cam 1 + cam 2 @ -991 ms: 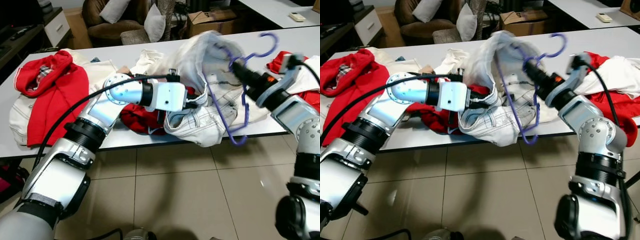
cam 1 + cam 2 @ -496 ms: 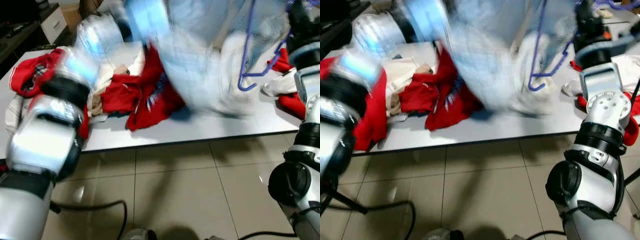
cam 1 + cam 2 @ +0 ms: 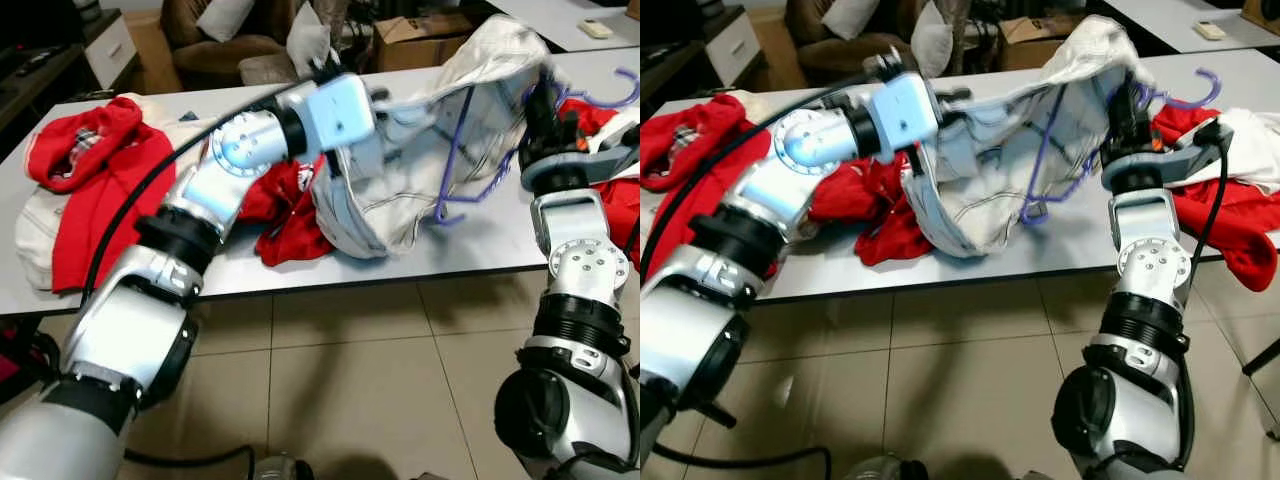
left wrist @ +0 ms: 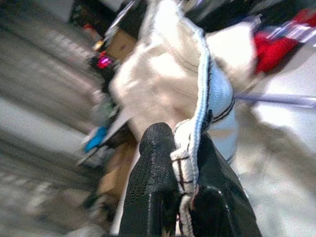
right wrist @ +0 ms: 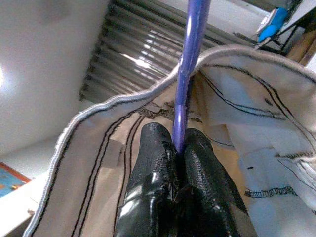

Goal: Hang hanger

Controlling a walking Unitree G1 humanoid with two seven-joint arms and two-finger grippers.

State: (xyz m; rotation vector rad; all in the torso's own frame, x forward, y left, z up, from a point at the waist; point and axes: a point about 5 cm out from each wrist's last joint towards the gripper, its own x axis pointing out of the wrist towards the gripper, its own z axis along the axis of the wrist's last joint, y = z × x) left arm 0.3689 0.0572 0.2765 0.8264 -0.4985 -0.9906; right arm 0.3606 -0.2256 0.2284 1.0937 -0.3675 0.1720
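Observation:
A white garment (image 3: 400, 190) with dark stitching hangs spread above the white table (image 3: 480, 255), held up between both arms. My left gripper (image 3: 385, 100) is shut on the garment's hem (image 4: 197, 123) at its upper left. The purple hanger (image 3: 455, 150) sits inside the garment, and its hook (image 3: 1200, 85) pokes out to the right. My right gripper (image 3: 540, 105) points up at the garment's right side. Its fingers (image 5: 148, 187) are shut on the hanger's rod (image 5: 190, 59), with the fabric draped around it.
Red clothes (image 3: 290, 215) lie on the table under the garment. A red hoodie (image 3: 90, 170) on pale fabric lies at the left, and more red and white clothes (image 3: 620, 200) at the right. A brown sofa (image 3: 220, 50) and a cardboard box (image 3: 430, 30) stand behind. Tiled floor (image 3: 350, 380) runs in front.
The left gripper moved up a little and the right gripper turned. The garment now hangs stretched between the grippers, and the right forearm stands upright.

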